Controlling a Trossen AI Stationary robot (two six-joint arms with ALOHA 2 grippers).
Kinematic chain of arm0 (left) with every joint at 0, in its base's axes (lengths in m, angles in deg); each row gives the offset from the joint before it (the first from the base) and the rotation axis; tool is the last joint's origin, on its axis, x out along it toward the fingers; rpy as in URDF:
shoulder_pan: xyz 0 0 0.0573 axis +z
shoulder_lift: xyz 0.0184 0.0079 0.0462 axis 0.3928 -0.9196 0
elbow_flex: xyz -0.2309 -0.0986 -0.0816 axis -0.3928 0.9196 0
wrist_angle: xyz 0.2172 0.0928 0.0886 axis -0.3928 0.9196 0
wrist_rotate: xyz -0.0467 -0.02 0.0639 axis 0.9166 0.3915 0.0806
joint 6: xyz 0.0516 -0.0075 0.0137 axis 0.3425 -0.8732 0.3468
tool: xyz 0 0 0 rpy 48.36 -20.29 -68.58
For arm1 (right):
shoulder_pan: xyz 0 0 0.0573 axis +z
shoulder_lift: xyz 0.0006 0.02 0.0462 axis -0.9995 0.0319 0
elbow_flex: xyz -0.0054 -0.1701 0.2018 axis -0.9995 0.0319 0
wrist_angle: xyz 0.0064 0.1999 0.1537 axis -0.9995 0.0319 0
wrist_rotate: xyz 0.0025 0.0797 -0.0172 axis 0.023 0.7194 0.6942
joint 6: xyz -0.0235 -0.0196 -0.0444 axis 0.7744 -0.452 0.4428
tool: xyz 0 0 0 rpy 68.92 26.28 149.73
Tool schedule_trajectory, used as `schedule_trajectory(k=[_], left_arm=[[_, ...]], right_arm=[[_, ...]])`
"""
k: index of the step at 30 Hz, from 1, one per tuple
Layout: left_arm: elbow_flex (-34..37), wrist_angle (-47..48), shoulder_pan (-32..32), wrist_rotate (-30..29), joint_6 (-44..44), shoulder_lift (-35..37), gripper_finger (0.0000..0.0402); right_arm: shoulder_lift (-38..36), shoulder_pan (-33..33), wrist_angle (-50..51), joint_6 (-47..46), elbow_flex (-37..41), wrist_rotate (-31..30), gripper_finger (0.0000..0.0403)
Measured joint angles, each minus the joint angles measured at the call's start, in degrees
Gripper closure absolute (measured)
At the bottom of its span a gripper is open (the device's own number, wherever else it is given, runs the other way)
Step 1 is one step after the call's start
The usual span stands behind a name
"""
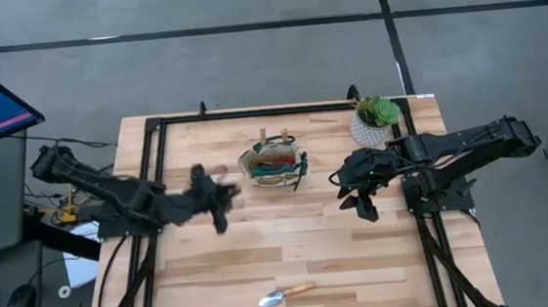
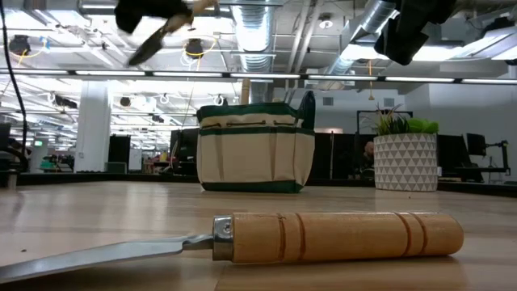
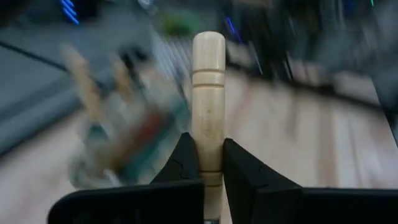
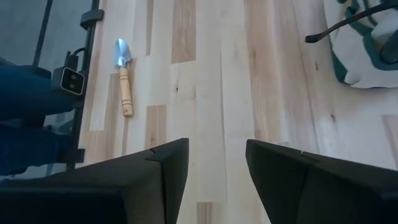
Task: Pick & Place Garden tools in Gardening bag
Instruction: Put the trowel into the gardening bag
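A: Wooden table (image 1: 292, 260), pale planks inside a black frame. Near the far middle, the gardening bag (image 1: 272, 163), beige with green trim, upright, mouth open, red-and-green glove (image 1: 277, 161) and two wooden handles poking out.

B: Just left of the bag, above the boards, the left gripper (image 1: 211, 200), clenched on a trowel handle (image 3: 208, 106), pale wood pinched between both fingers (image 3: 183, 163).

A: Right of the bag, the right gripper (image 1: 358, 204), fingers (image 4: 155, 171) spread apart, grasping nothing, hanging over bare planks.

B: Far right corner, green plant in a white pot (image 1: 373, 122). Well apart from everything, at the near edge, a loose trowel (image 1: 285, 294), flat on the table, silver head leftward.
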Motion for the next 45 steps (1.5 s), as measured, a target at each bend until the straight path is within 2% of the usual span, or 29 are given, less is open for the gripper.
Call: schedule_trajectory(k=[3, 6, 12, 18, 25, 32, 38, 45], left_arm=[[-0.1, -8.2, 0.7, -8.2, 4.5, 2.0, 0.0395], [-0.1, -18.1, 1.1, -13.2, 9.9, 1.3, 0.0395], [-0.1, -34.1, 1.2, -17.7, 18.5, -5.8, 0.0395], [-0.1, -45.6, 2.3, -24.3, 20.0, -14.5, 0.0395], [-0.1, -55.4, 4.9, -24.4, 21.2, -21.2, 0.0396], [-0.1, -59.2, 7.5, -22.7, 25.8, -19.7, 0.0396], [-0.1, -60.5, 9.2, -16.3, 25.9, -18.3, 0.0396], [-0.6, -61.6, 8.3, -17.5, 23.9, -21.7, 0.0396]], right_arm=[[0.0, 0.0, -0.3, 0.0, 0.0, -0.3, 0.0249], [0.0, 0.0, -1.2, 0.0, 0.0, -0.3, 0.0249], [0.0, 0.0, -2.1, 0.0, 0.0, -0.3, 0.0249], [0.0, 0.0, -2.1, -0.1, 0.0, -0.3, 0.0249], [0.0, 0.0, -2.7, -3.3, 0.0, -0.3, 0.0249], [0.0, 0.0, -2.8, -5.0, 0.0, -1.7, 0.0249], [0.0, -0.1, -2.8, -4.6, 0.0, -5.4, 0.0249], [0.0, -0.1, -2.8, -4.2, 0.0, -6.0, 0.0249]])
